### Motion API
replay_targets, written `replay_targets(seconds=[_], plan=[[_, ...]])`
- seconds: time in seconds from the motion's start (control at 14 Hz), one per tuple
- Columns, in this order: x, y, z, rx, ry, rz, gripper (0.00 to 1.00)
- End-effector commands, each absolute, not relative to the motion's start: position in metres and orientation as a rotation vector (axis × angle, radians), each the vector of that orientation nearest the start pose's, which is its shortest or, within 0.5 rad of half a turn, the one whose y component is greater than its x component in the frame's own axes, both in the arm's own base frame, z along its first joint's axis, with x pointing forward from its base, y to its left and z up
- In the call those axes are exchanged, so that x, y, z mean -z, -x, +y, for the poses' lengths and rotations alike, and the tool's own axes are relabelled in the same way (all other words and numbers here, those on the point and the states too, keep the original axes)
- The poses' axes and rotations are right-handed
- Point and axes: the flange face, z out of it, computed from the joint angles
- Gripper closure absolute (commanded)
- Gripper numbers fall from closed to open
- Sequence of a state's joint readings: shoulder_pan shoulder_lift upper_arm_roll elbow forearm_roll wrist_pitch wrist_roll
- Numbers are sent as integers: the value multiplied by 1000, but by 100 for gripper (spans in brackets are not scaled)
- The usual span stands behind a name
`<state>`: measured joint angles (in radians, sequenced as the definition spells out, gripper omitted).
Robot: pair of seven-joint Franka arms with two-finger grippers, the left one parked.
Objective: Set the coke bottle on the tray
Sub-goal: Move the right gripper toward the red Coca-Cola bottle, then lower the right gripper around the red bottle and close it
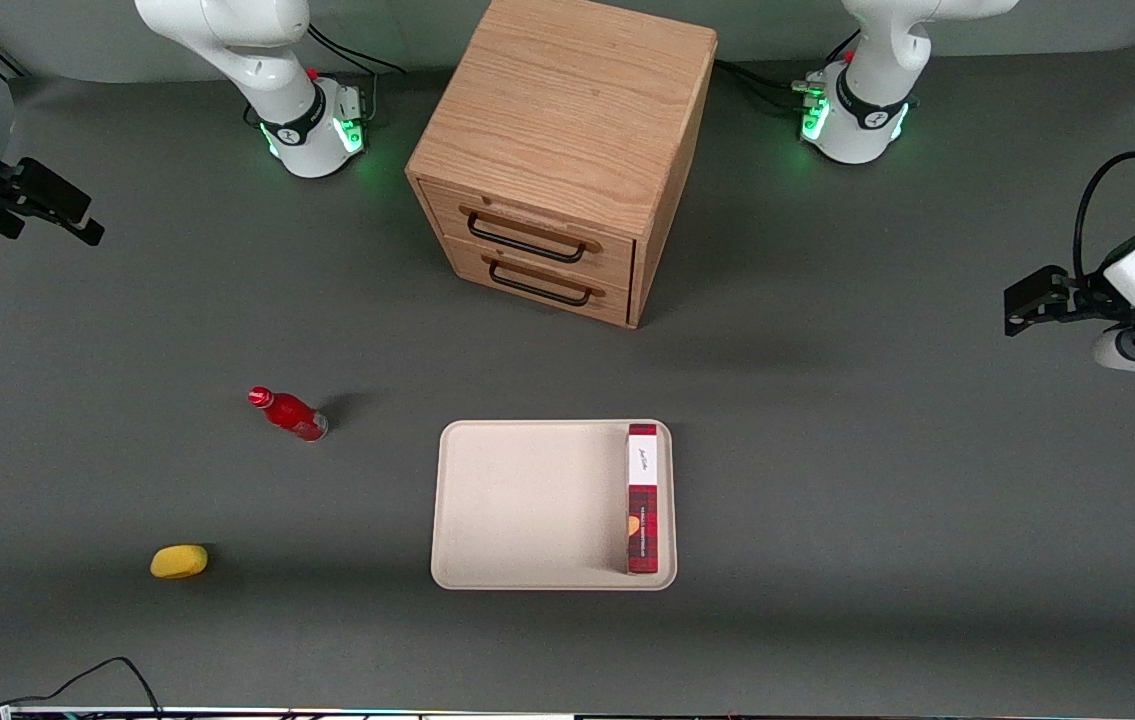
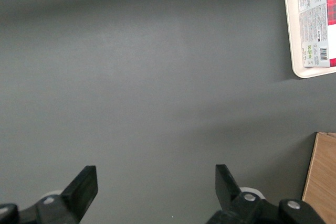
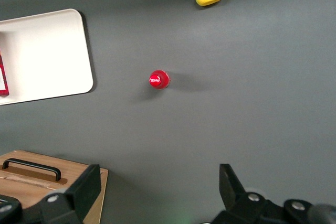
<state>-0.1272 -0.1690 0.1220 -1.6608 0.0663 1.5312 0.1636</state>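
Note:
The coke bottle (image 1: 287, 412) is small and red with a round red cap, and it stands on the grey table apart from the tray. The right wrist view shows it from above (image 3: 159, 79). The beige tray (image 1: 527, 500) lies flat in front of the cabinet, nearer the front camera, and also shows in the right wrist view (image 3: 42, 51). My right gripper (image 1: 77, 215) hangs high over the working arm's end of the table, well away from the bottle. Its black fingers (image 3: 84, 187) are spread wide with nothing between them (image 3: 157, 182).
A long red plaid box (image 1: 642, 500) lies in the tray along the rim toward the parked arm. A yellow oval lump (image 1: 179, 561) lies on the table nearer the front camera than the bottle. The wooden two-drawer cabinet (image 1: 567, 150) stands between the arm bases.

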Motion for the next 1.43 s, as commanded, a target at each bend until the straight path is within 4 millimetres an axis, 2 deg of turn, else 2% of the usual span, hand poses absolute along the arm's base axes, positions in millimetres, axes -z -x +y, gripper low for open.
replay_targets(seconds=[0.0,0.14,0.29,0.43,0.5,0.64,0.86,1.07,1.21,1.36], plan=[[-667,-499,9,3,3062,228,0],[-665,-501,10,11,3057,236,0],[-644,-523,23,33,3050,248,0],[-585,-555,33,22,3046,242,0],[-549,-572,46,-30,3039,237,0],[-502,-595,58,-29,3044,326,0],[-431,-603,59,-54,3071,323,0],[-372,-592,55,-41,3118,389,0],[-348,-586,55,-8,3123,386,0],[-332,-583,58,-27,3120,443,0]])
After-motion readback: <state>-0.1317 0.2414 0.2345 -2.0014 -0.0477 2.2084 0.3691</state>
